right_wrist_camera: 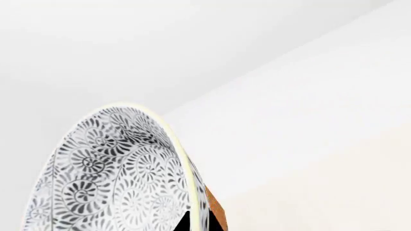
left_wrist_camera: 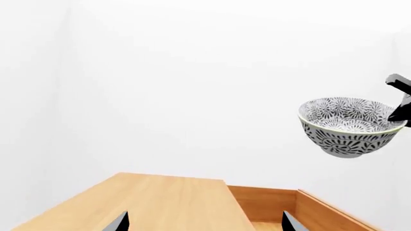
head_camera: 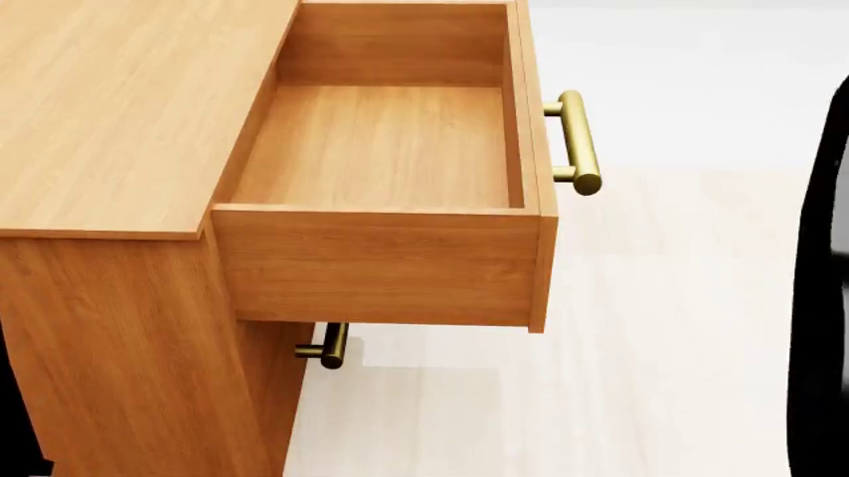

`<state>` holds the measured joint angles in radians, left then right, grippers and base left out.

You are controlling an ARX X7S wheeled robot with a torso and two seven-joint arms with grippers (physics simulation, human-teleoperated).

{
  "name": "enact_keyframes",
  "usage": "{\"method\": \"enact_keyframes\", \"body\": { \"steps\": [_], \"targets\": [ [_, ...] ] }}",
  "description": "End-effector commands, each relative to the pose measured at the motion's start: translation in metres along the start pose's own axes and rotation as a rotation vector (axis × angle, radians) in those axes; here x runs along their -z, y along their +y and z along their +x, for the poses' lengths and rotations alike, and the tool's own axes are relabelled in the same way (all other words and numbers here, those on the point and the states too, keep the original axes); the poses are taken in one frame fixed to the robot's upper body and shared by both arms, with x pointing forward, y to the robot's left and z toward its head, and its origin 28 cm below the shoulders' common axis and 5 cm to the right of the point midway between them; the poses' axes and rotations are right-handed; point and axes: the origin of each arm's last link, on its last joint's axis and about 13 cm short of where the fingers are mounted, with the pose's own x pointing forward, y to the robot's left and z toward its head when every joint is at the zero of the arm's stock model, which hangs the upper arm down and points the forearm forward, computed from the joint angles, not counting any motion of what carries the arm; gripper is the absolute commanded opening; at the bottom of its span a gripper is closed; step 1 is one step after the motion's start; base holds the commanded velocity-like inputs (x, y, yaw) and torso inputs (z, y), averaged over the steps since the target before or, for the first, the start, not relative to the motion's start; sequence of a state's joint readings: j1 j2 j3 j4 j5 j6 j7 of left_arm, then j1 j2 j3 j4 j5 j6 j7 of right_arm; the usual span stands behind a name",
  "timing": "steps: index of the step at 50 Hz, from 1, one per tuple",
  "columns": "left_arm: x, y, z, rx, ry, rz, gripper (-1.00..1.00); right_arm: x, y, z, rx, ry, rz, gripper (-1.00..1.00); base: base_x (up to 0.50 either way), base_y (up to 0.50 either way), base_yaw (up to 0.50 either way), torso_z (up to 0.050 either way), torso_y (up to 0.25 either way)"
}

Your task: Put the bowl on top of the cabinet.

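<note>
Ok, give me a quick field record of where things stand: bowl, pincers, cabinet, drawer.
bowl: patterned bowl, in the air, held at its rim by the right pincer
left pincer: fingertips apart, nothing between them
cabinet: flat top bare where visible
drawer: top drawer pulled open, nothing inside
handles: brass bar handle on the open drawer, another below
task: bowl not yet on cabinet

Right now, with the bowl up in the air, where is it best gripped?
By its rim: the bowl is deep and round, so a pincer pinches the thin wall, one finger inside, one outside, coming from the side. The right pincer grips it that way.
</note>
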<state>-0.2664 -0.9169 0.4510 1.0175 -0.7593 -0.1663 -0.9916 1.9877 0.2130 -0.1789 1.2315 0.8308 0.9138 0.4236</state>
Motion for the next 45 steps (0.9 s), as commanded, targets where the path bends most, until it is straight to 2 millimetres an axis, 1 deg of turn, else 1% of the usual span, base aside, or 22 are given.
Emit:
{"method": "enact_keyframes", "body": {
  "steps": [1,8,12,22,26,27,31,36,45],
  "targets": [
    [-0.001,-0.001,0.0,0.002,-0.001,-0.004,1.0,0.016,0.034,0.005,-0.101,0.023,-0.008,-1.0,0.0,0.0,0.0,0.0,0.0],
    [-0.002,0.0,0.001,0.002,-0.005,-0.009,1.0,0.032,0.053,0.01,-0.154,0.054,-0.012,-1.0,0.0,0.0,0.0,0.0,0.0],
    [-0.001,0.0,0.002,0.0,-0.003,-0.012,1.0,0.037,0.06,0.01,-0.181,0.075,-0.007,-1.0,0.0,0.0,0.0,0.0,0.0],
    [0.0,-0.001,0.002,0.005,0.003,-0.018,1.0,0.05,0.083,0.004,-0.258,0.123,-0.022,-1.0,0.0,0.0,0.0,0.0,0.001],
    [-0.001,0.0,0.001,0.006,0.001,-0.021,1.0,0.054,0.092,0.0,-0.302,0.152,-0.029,-1.0,0.0,0.0,0.0,0.0,0.0],
    [-0.001,0.0,0.001,0.005,0.001,-0.022,1.0,0.056,0.095,-0.002,-0.336,0.181,-0.021,-1.0,0.0,0.0,0.0,0.0,0.0],
    [-0.004,0.001,0.001,0.004,-0.008,-0.025,1.0,0.058,0.1,-0.005,-0.385,0.197,-0.038,-1.0,0.0,0.0,0.0,0.0,0.0],
    [-0.005,0.001,0.0,0.0,-0.012,-0.026,1.0,0.061,0.106,-0.009,-0.459,0.233,-0.018,-1.0,0.0,0.0,0.0,0.0,0.0],
    [-0.005,0.002,0.0,-0.003,-0.011,-0.027,1.0,0.064,0.112,-0.013,-0.517,0.255,-0.009,-1.0,0.0,0.0,0.0,0.0,0.001]
  ]
}}
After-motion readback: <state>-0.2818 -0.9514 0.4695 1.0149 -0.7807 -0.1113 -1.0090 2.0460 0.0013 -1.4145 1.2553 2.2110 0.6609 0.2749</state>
